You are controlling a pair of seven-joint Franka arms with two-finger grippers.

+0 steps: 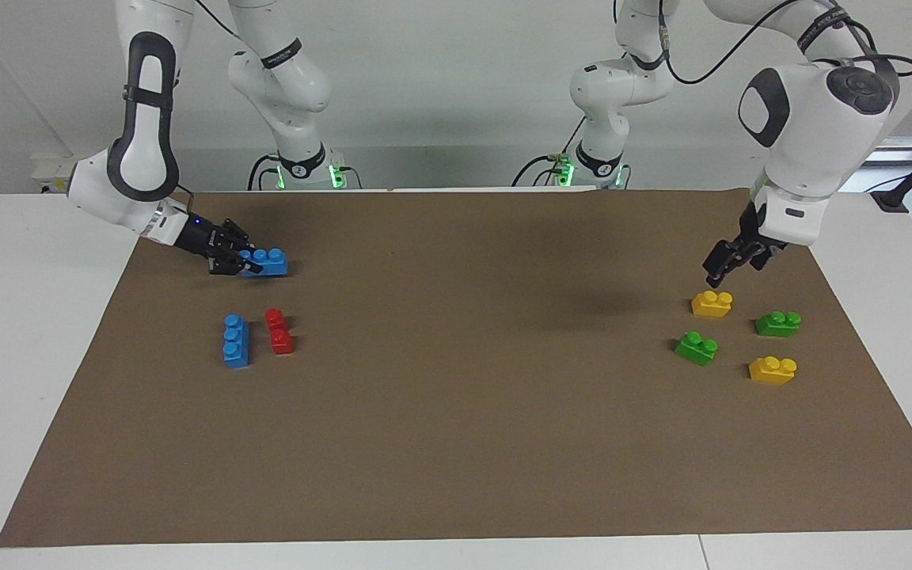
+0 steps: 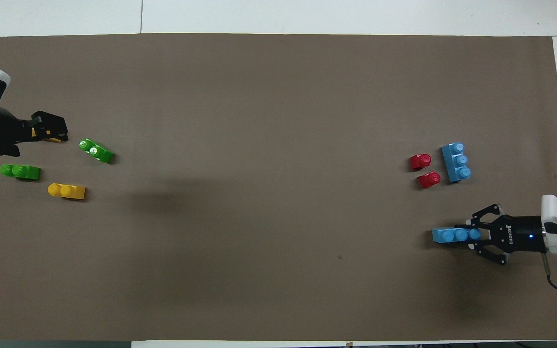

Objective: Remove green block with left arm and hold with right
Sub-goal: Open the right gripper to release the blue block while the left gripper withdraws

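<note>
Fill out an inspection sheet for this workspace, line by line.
Surface: brown paper mat on a white table.
Job's things: two small bright green plastic two-stud bricks lie loose toward the left arm's end, neither held.
Clutter: two yellow two-stud bricks beside the green ones; blue three-stud brick and two red bricks toward the right arm's end.
Grippers: left hand open, raised over a yellow brick; right hand shut on another blue three-stud brick.
Cables: black cables along the left arm.
Surroundings: pale wall.
</note>
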